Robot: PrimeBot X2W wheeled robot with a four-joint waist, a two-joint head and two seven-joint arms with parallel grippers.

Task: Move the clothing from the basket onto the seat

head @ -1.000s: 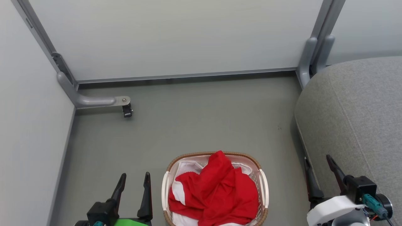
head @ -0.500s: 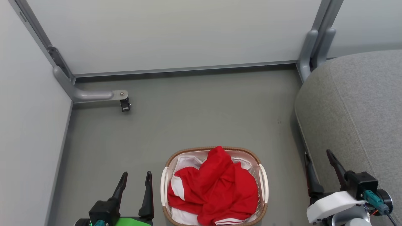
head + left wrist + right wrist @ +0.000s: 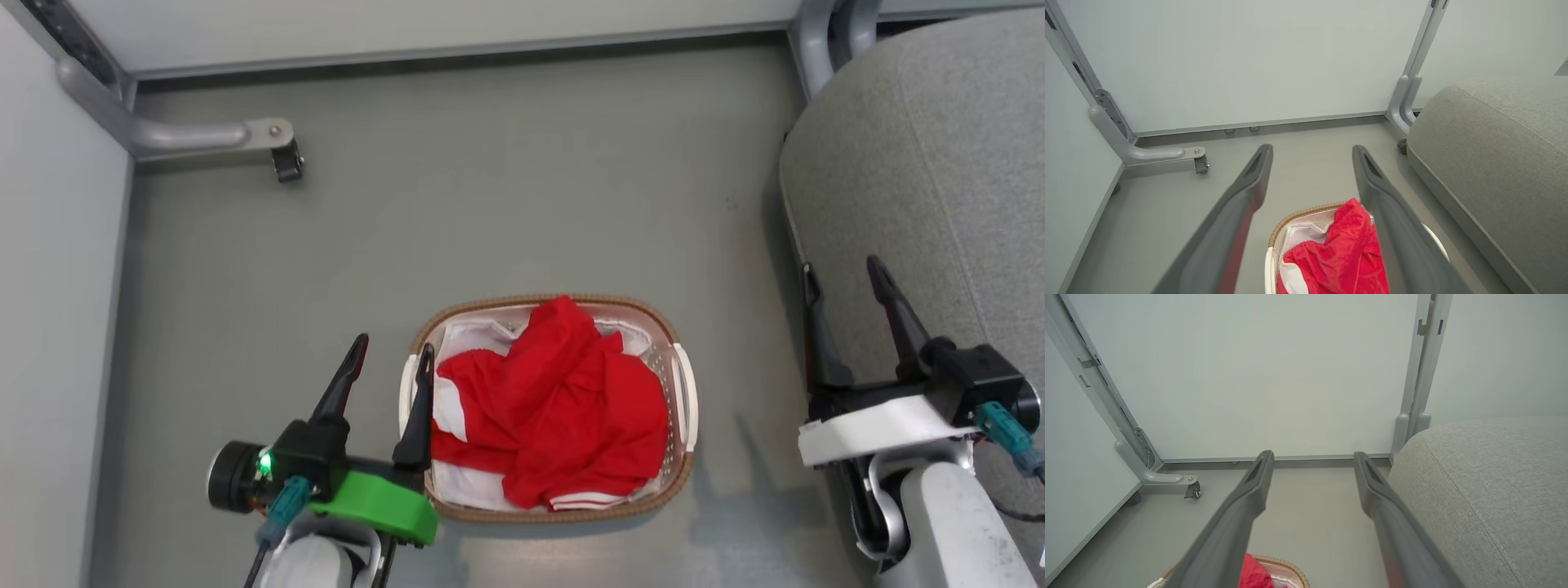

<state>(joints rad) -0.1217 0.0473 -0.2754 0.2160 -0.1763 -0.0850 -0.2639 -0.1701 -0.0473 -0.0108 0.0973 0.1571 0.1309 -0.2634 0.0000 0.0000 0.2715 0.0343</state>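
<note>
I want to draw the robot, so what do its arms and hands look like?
The left gripper and right gripper each have two long, dark, pointed fingers on a black block. The left has a bright green collar and a small green light; the right, a white collar. Both carry teal cable plugs, and the forearms are pale grey.

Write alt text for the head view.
Red clothing with white panels lies heaped in an oval white basket with a brown rim, on a grey floor. The open left claw is at the basket's left side; the open right claw is beside a large grey seat on the right.
</note>
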